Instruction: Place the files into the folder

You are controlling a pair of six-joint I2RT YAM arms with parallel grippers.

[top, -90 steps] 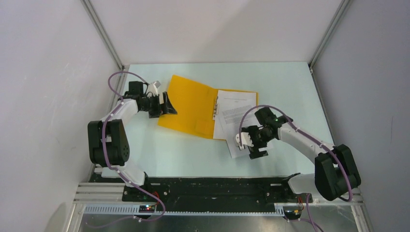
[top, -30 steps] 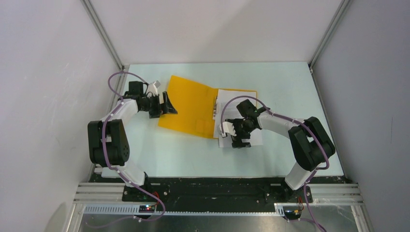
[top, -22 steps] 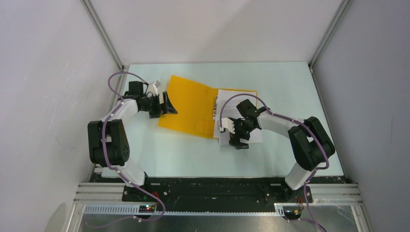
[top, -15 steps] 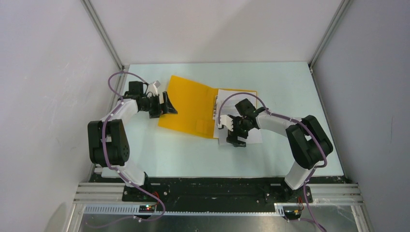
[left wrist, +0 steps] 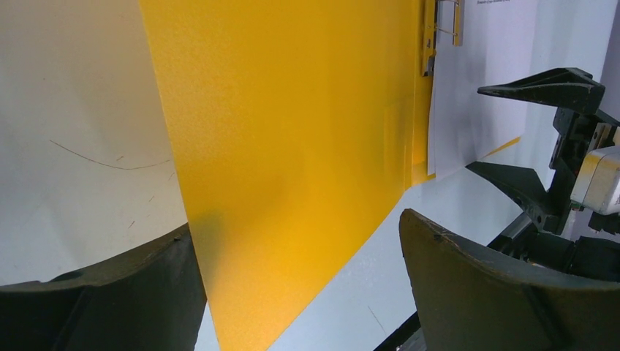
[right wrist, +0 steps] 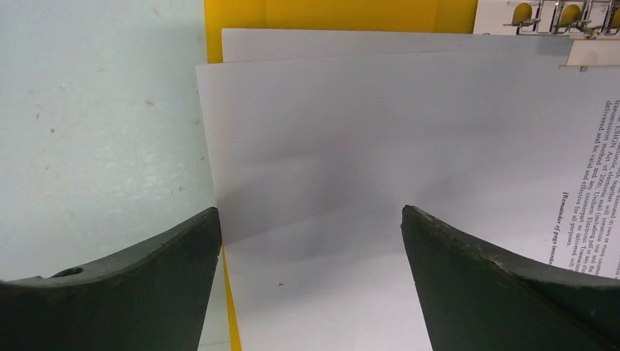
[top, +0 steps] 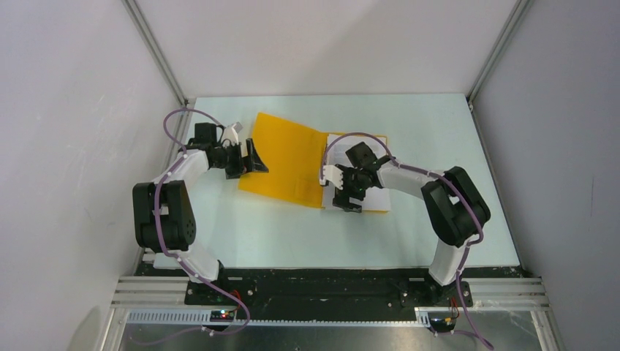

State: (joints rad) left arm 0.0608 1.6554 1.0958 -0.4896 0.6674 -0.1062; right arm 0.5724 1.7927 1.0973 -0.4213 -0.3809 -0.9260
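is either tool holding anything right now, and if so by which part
Nothing is held. Both tools are open: the left tool over the folder at its left edge, the right tool over the files lying on its right half.

open orange folder flat, white files on right half

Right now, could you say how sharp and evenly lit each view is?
Top external: even light, no glare. Left wrist: the folder is sharp, shadowed at its near edge. Right wrist: a soft grey shadow crosses the files; print legible.
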